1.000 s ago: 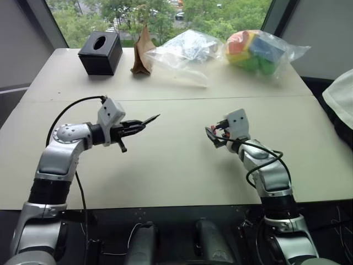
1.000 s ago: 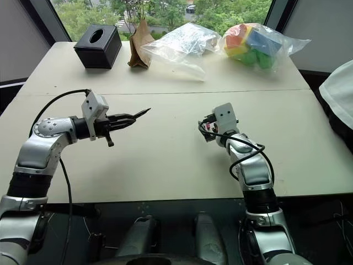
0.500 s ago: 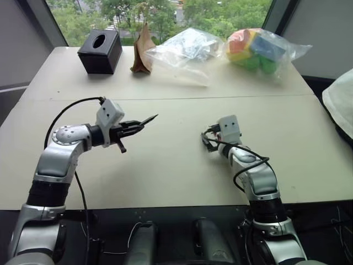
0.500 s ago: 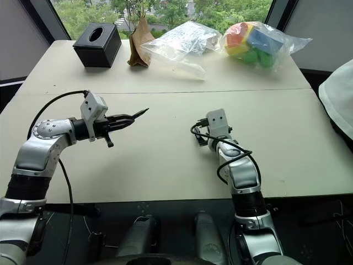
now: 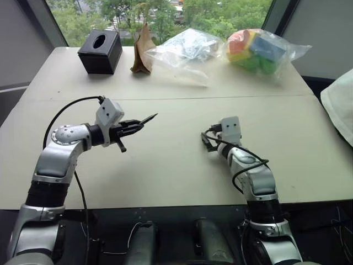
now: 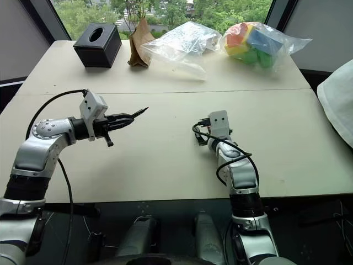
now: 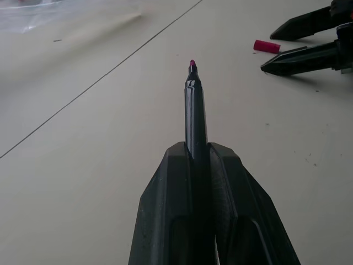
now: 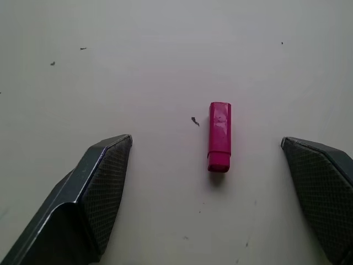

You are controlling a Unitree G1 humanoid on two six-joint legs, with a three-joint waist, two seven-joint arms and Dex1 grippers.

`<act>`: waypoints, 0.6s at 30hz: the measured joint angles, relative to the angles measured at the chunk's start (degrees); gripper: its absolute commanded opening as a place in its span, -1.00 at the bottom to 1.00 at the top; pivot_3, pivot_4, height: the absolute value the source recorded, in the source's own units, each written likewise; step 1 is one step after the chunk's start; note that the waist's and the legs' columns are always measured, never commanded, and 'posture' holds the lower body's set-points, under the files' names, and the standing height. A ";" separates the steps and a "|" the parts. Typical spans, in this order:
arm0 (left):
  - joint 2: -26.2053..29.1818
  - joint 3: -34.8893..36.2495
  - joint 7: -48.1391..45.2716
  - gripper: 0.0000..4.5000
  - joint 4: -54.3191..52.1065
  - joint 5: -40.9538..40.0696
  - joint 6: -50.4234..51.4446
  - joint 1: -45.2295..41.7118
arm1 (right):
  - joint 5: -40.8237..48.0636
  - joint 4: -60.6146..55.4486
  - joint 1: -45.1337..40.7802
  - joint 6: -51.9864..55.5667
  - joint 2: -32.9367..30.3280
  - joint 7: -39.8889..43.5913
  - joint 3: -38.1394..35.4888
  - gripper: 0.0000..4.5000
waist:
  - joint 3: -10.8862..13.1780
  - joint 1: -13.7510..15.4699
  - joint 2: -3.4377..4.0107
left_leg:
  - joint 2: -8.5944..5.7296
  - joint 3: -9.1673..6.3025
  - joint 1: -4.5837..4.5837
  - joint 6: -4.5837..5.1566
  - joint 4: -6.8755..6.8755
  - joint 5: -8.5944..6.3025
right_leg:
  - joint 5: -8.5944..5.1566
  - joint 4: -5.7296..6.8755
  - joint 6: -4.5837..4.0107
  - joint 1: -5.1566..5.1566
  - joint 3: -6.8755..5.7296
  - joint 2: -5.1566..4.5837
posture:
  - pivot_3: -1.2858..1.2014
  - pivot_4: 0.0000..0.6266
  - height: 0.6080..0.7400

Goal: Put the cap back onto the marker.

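In the head view you have one marker point(image 5: 144, 121) and two grippers. The left gripper point(image 5: 134, 127) is closed on the marker and holds it above the table point(image 5: 165, 171), with the tip pointing toward the middle. The right gripper point(image 5: 205, 142) is low over the table, a little right of the centre. At the far edge you can count one black tissue box point(image 5: 100, 51), one brown paper bag point(image 5: 143, 51) and two clear plastic bags point(image 5: 185, 51), one of them with coloured blocks point(image 5: 255, 48). The middle and the near part of the table are bare, so both arms have open room.

In the left wrist view, the marker sticks out straight between the closed fingers point(image 7: 171, 204), and its pink-red tip is bare. Beyond it, the one red cap point(image 7: 267, 46) lies between the two black fingers of the other gripper.

In the right wrist view, the cap lies flat on the table between the widely spread fingers point(image 8: 105, 182), touching neither.

Compared with one second ago, the right gripper has come down and moved toward the middle; the left gripper kept its place.
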 measured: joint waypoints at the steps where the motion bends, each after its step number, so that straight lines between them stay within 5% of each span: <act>1: 0.00 0.00 0.08 -0.98 -0.04 0.00 0.00 0.01 | 0.23 0.25 -0.15 -0.04 0.01 -0.10 -0.24 1.00 | 0.00 0.00 0.00 | 0.00 0.00 0.00 0.00 0.00 0.00 | 0.00 0.00 0.00 0.00 0.00 0.00 | 0.03 -0.52 1.00; 6: -0.02 -0.01 0.38 -1.00 -0.73 0.00 0.00 0.33 | 0.86 2.49 -1.87 -0.76 0.30 -0.43 -1.05 0.89 | -0.01 0.00 -0.01 | 0.00 0.00 0.00 0.00 0.02 0.00 | 0.00 0.00 0.00 0.02 0.00 0.00 | 0.03 -0.52 1.00; 8: -0.02 -0.01 0.59 -1.00 -0.91 0.00 0.00 0.50 | 0.94 3.21 -2.30 -1.00 0.30 -0.61 -1.39 0.63 | -0.01 -0.01 -0.01 | 0.00 0.00 0.00 0.00 0.02 0.00 | 0.00 0.00 0.00 0.02 0.00 0.00 | 0.03 -0.52 1.00; 15: -0.02 -0.01 1.14 -1.00 -0.94 0.00 0.02 0.66 | 0.91 3.34 -2.11 -1.03 -0.15 -0.77 -2.19 -1.00 | -0.01 -0.33 -0.01 | 0.03 0.00 0.01 0.00 -0.01 0.00 | 0.00 0.00 -0.01 0.01 0.00 0.04 | 0.03 -0.52 1.00; 18: -0.02 -0.01 1.27 -1.00 -0.96 0.00 0.02 0.66 | 0.83 3.12 -1.88 -1.04 -0.42 -0.19 -1.78 -1.00 | -0.01 -0.47 -0.01 | 0.04 -0.01 0.02 0.00 -0.02 0.00 | 0.00 0.01 -0.01 0.01 0.00 0.05 | 0.03 -0.52 1.00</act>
